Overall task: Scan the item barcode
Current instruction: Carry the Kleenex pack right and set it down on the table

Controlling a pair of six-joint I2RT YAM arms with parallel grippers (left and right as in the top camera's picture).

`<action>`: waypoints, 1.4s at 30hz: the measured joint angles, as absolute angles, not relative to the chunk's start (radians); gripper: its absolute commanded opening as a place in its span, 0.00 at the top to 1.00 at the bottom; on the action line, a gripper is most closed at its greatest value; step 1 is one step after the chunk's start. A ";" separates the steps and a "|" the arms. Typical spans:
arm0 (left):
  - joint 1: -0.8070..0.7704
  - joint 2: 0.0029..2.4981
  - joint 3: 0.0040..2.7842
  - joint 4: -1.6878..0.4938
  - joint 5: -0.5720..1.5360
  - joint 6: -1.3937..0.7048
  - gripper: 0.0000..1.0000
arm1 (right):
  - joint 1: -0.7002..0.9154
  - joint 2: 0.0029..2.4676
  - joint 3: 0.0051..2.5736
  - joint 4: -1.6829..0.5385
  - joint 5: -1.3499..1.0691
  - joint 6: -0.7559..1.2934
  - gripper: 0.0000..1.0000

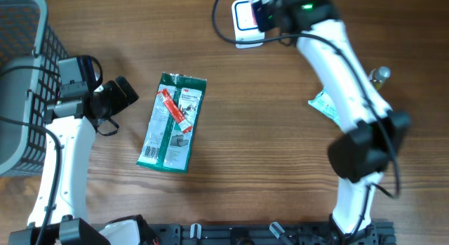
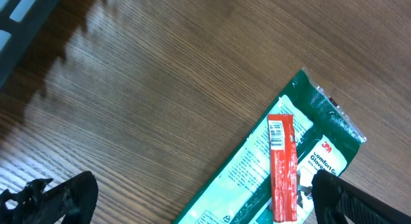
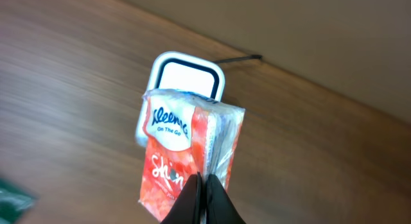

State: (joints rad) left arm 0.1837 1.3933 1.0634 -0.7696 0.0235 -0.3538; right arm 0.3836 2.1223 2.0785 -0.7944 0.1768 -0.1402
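We hold the orange-red and white plastic-wrapped Kleenex tissue pack in the right gripper. Its jaws are clenched on the pack's lower edge, which leaves most of the wrapper clear of the fingers. The pack hangs over the white rounded-square barcode scanner with its dark-rimmed window, at the far side of the wooden table. We judge it is held there so that its printed code can face the window, though we cannot see the barcode or tell whether the pack touches the scanner. The left gripper is spread wide and empty, just beside the flat green glove packet with a red stick-shaped sachet lying on it, probably items awaiting their turn. The grey mesh basket stands at the table's left edge.
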 measured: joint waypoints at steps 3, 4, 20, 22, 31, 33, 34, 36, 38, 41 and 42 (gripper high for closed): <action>0.184 1.393 1.063 -0.770 0.023 -0.354 0.00 | 0.413 2.231 2.078 -0.677 0.315 -0.244 0.96; 0.184 1.393 1.063 -0.770 0.023 -0.354 0.00 | 0.421 2.254 2.078 -0.646 0.355 -0.280 0.96; 0.184 1.393 1.063 -0.770 0.023 -0.354 0.00 | 0.461 2.387 2.078 -0.466 0.528 -0.488 0.96; 0.184 1.393 1.063 -0.770 0.023 -0.354 0.00 | 0.461 2.388 2.078 -0.447 0.532 -0.492 0.96; 0.184 1.393 1.063 -0.769 0.023 -0.354 0.00 | 0.453 2.255 2.075 -0.736 0.508 -0.403 0.96; 0.184 1.393 1.063 -0.770 0.023 -0.354 0.00 | 0.436 2.131 2.076 -0.944 0.446 -0.333 0.96; 0.184 1.393 1.063 -0.770 0.023 -0.353 0.00 | 0.424 2.070 2.081 -1.037 0.418 -0.294 0.96; 0.184 1.393 1.063 -0.770 0.023 -0.354 0.00 | 0.389 1.972 2.096 -1.240 0.349 -0.200 0.96; 0.184 1.393 1.063 -0.770 0.023 -0.353 0.00 | 0.328 1.929 2.091 -1.411 0.266 -0.104 0.96; 0.184 1.393 1.063 -0.770 0.023 -0.354 0.00 | 0.274 1.947 1.996 -1.434 0.210 -0.049 0.96; 0.184 1.393 1.063 -0.770 0.023 -0.354 0.00 | 0.258 1.959 1.948 -1.430 0.201 -0.041 0.94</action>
State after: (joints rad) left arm 0.1837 1.3933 1.0634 -0.7700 0.0235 -0.3538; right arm 0.2581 1.9591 1.9480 -1.4303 0.2012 -0.0410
